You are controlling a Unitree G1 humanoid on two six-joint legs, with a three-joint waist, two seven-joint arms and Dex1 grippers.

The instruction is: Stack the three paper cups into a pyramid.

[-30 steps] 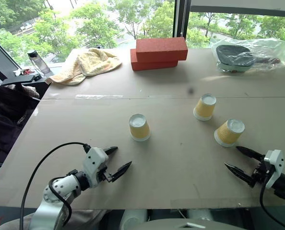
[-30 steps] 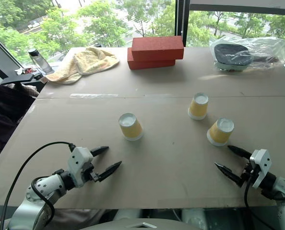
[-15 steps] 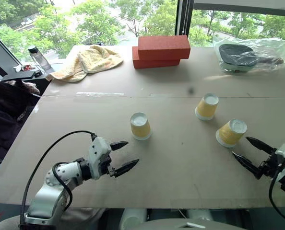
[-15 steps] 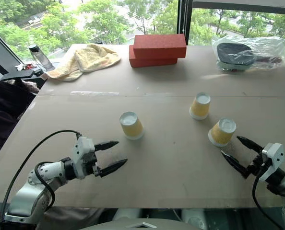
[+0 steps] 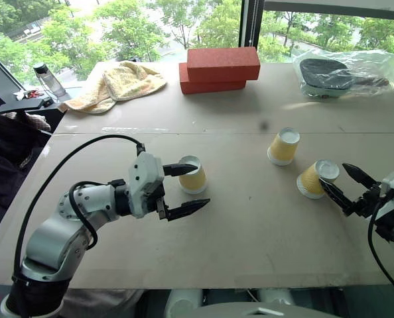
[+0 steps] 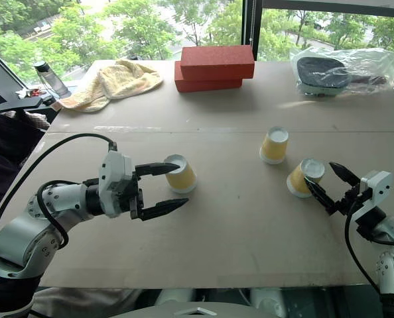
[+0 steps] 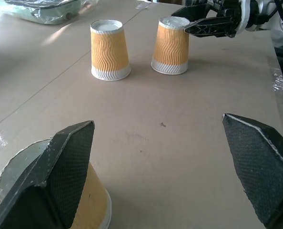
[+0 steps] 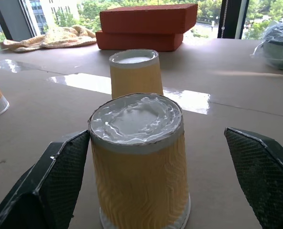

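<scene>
Three yellow-orange paper cups stand upside down on the brown table [image 5: 250, 238]. The left cup [image 5: 192, 177] is by my left gripper [image 5: 202, 185], which is open. In the left wrist view that cup [image 7: 91, 205] is partly hidden behind one finger [image 7: 60, 176]. The middle cup [image 5: 283, 146] stands alone. The right cup [image 5: 314, 179] lies just ahead of my right gripper [image 5: 332, 173], also open. In the right wrist view this cup [image 8: 139, 162] sits framed between the two wide-spread fingers. No cup is held or stacked.
Two stacked red bricks [image 5: 220, 69] and a yellow towel [image 5: 121, 83] lie at the table's far side. A plastic bag with a dark object [image 5: 343, 73] is at the far right. A bottle [image 5: 43, 79] stands off the table's far left corner.
Both arms have risen and come forward. The left gripper has reached the left cup's side. The right gripper has closed in on the right cup. Both stay open.
</scene>
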